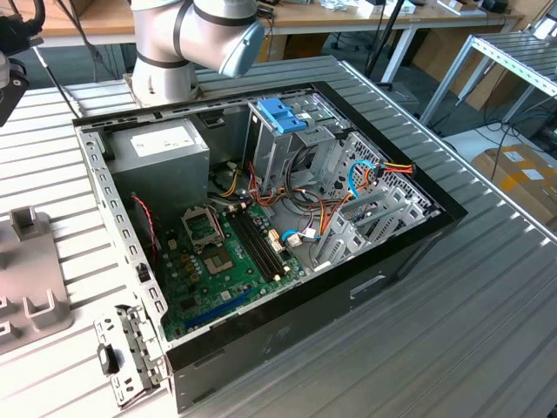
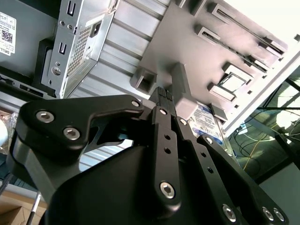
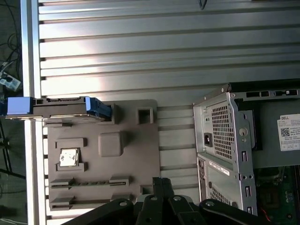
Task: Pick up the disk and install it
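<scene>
Disk (image 3: 61,108) not yet picked up: standing on 1 long edge at the rim of the grey fixture tray (image 3: 131,154), with a blue carrier frame around a grey metal body. Labelled face of the disk (image 2: 206,117) partly hidden behind the gripper (image 2: 164,93) in the second wrist view.

Tray lying flat on the ribbed worktop (image 1: 452,331), beside the open computer case (image 1: 261,226), at the exterior view's left. Also holding a small square chip (image 3: 69,158) in 1 of its pockets.

Gripper (image 3: 162,182) hanging over the tray, on the side where the disk stands. Both fingers (image 2: 164,117) pressed together with nothing between them, so closed and empty. Near the disk, but clearly apart from it.

Inside the case, a metal drive cage (image 1: 287,152) topped by a blue bracket (image 1: 283,113), amid loose cables and next to the motherboard (image 1: 226,252). Cannot tell from here which bay is meant for the disk.

Judged from all this, very early in the task. Done: no more than getting over the tray. Left: the whole of the grasp, the lift, the carry to the case and the seating in the cage.
</scene>
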`<state>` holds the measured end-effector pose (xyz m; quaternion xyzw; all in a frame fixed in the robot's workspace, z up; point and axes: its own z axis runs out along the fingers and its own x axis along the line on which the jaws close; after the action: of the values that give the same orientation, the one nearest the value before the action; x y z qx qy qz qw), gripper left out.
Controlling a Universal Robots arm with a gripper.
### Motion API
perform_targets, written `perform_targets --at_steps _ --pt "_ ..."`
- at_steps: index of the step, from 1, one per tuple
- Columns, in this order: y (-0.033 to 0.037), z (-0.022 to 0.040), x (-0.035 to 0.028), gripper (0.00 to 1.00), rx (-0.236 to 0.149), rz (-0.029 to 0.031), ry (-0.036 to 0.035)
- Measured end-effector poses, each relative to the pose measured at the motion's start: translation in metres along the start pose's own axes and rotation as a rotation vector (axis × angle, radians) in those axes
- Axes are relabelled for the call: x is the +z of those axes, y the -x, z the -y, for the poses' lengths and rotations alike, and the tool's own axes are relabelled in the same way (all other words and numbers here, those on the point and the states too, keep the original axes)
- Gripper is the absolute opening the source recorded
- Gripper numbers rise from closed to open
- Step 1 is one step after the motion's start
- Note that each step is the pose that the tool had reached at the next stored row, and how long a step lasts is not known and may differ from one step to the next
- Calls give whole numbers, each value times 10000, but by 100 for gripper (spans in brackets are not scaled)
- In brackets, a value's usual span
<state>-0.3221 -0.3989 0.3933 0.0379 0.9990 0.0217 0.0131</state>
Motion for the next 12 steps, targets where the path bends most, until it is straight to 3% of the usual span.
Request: perform_targets --at_steps 12 --pt "-69 5 -2 11 0 0 0"
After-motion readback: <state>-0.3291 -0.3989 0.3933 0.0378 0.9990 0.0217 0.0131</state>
